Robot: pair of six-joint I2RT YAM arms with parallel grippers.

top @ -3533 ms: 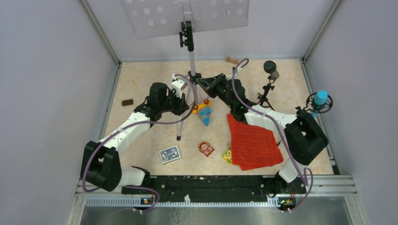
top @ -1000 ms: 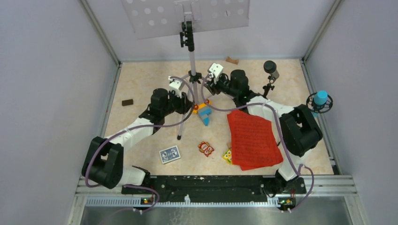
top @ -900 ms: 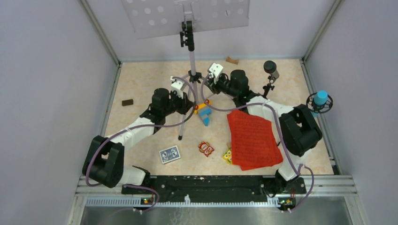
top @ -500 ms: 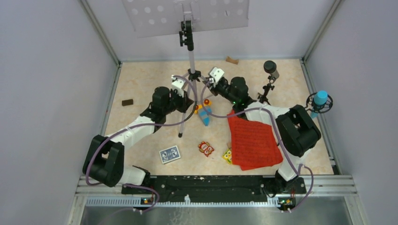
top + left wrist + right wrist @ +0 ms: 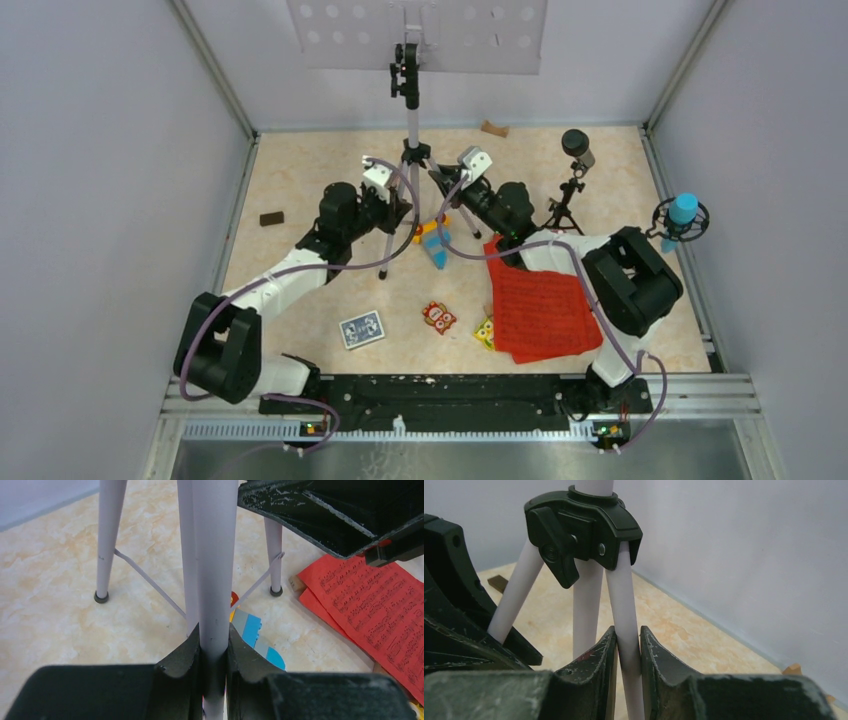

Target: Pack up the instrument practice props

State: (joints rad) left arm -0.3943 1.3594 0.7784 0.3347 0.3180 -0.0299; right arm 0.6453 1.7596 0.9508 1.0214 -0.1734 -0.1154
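Between my left gripper's (image 5: 215,677) closed jaws, one leg of the music stand (image 5: 409,120) sits pinched tight. My right gripper (image 5: 628,652) clamps another leg just below the black hub (image 5: 581,525). The red music sheets (image 5: 372,605) lie beyond my left jaws, to the right.

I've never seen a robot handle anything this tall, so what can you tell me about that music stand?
The music stand stands upright near the back of the table. It has a grey hole-punched plate on top, a pale metallic-looking pole, a black hub and three braced legs with black feet. The left gripper is shut on one leg partway down, the right gripper on another just under the hub.
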